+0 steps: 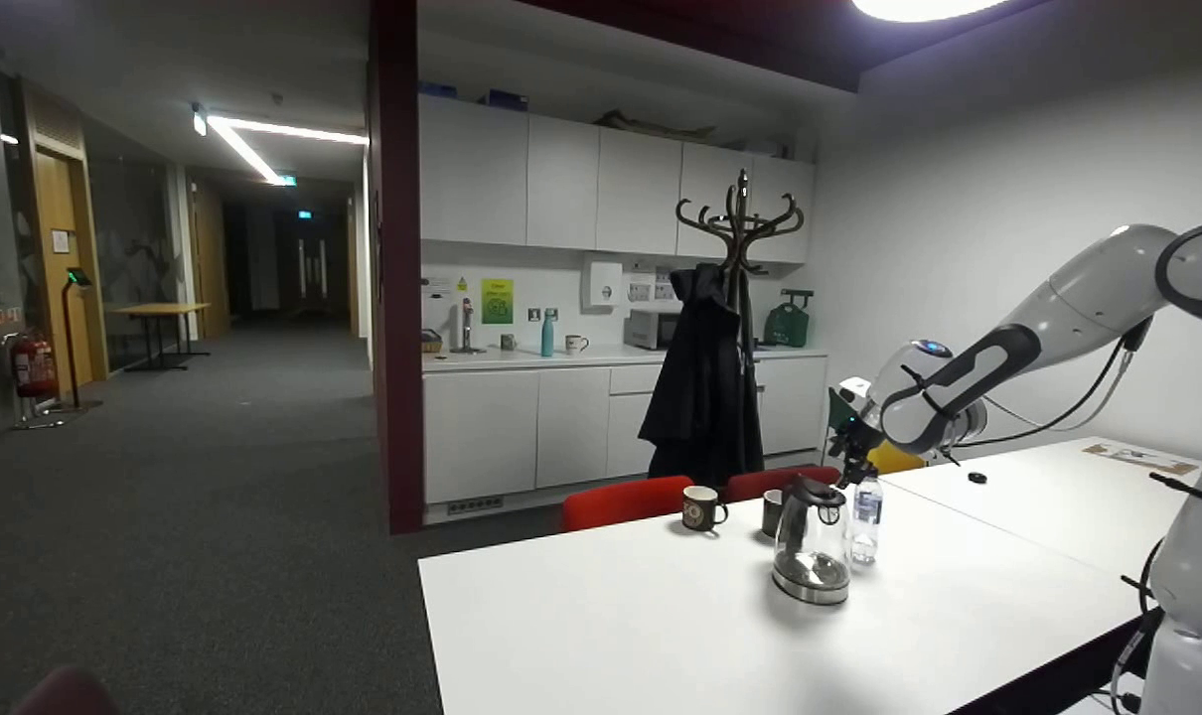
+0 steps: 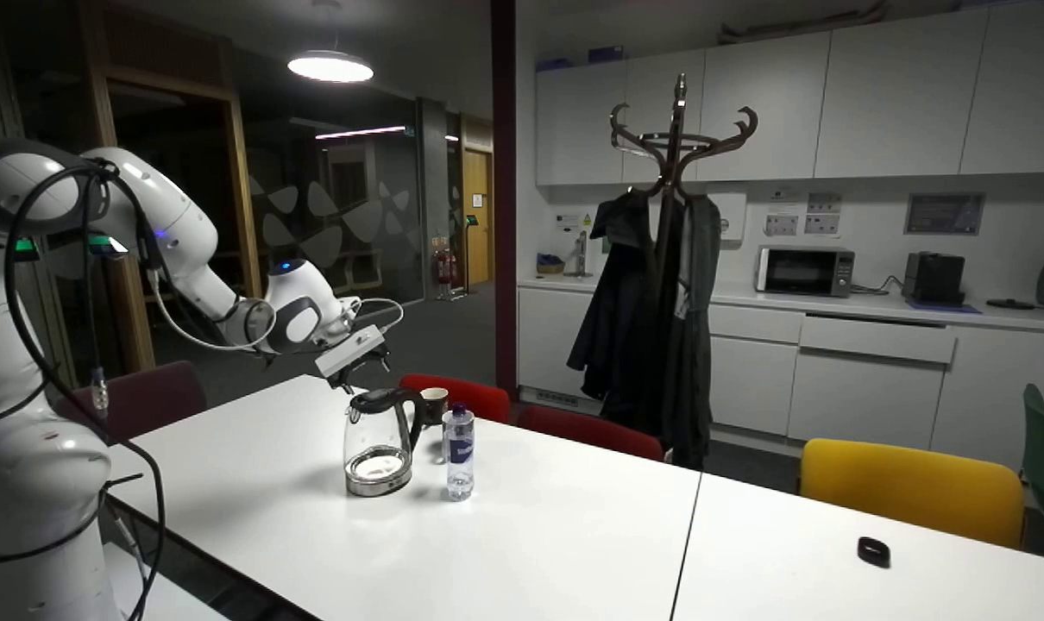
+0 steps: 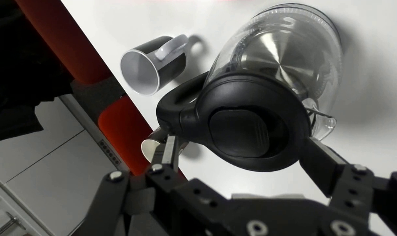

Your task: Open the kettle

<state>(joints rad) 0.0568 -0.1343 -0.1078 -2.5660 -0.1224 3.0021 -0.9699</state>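
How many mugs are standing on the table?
2. In an exterior view, one mug stands near a red chair, and another mug, nearer the kettle, is partly hidden behind it.

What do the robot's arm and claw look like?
The arm is mostly white with smooth, rounded parts and dark trim. It has a little blue light, a black cable and a thin pale cable. The gripper is black, made of jointed bars with shiny round bolts and two fingers.
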